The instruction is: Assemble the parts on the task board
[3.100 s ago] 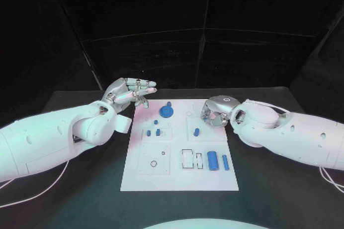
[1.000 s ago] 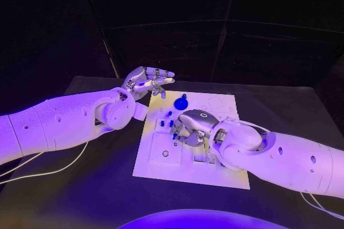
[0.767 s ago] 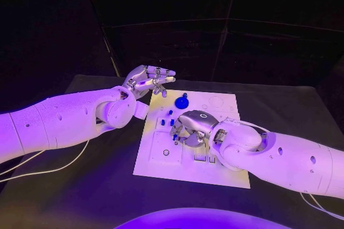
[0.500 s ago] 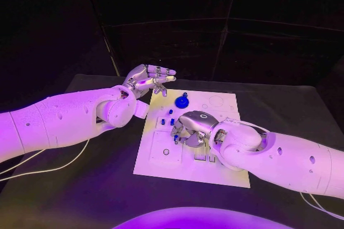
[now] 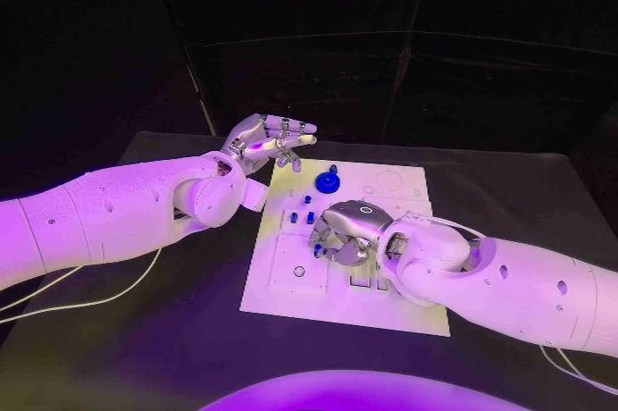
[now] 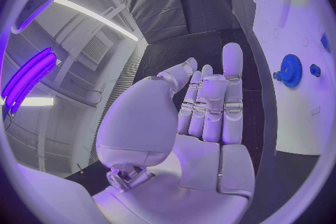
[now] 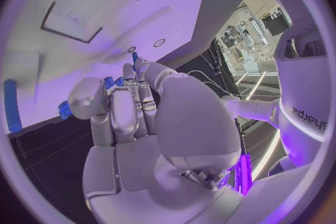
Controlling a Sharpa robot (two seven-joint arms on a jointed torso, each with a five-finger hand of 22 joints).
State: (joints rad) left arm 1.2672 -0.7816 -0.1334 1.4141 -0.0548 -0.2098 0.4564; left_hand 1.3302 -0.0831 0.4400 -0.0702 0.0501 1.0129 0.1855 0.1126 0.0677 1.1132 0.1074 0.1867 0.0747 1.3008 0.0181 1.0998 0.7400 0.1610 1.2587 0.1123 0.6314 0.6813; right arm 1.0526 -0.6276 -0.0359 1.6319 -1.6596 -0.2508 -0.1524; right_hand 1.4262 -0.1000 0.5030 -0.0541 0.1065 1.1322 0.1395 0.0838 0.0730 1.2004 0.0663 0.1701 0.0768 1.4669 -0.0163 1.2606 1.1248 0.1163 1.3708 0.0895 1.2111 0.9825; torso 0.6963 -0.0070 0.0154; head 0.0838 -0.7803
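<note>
Head view: right hand (image 5: 346, 235) has come over the task board (image 5: 290, 290) mid-left, fingers down by small blue pegs (image 5: 302, 217); left hand (image 5: 268, 141) still raised at far-left corner, fingers curled on nothing. Blue gear (image 5: 327, 181) far-centre. L wrist view: left hand empty. R wrist view: fingertips (image 7: 137, 67) touch a blue peg; grasp—can't tell. Peg placement seems underway.

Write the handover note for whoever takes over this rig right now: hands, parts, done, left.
Left hand: raised beyond the task board's far left corner, fingers apart, holding nothing.
Right hand: down over the board's middle, fingers curled among small blue parts; a grip cannot be confirmed.
Blue gear sits at the far end, blue pegs nearby.
Left to do: seat the loose parts.
</note>
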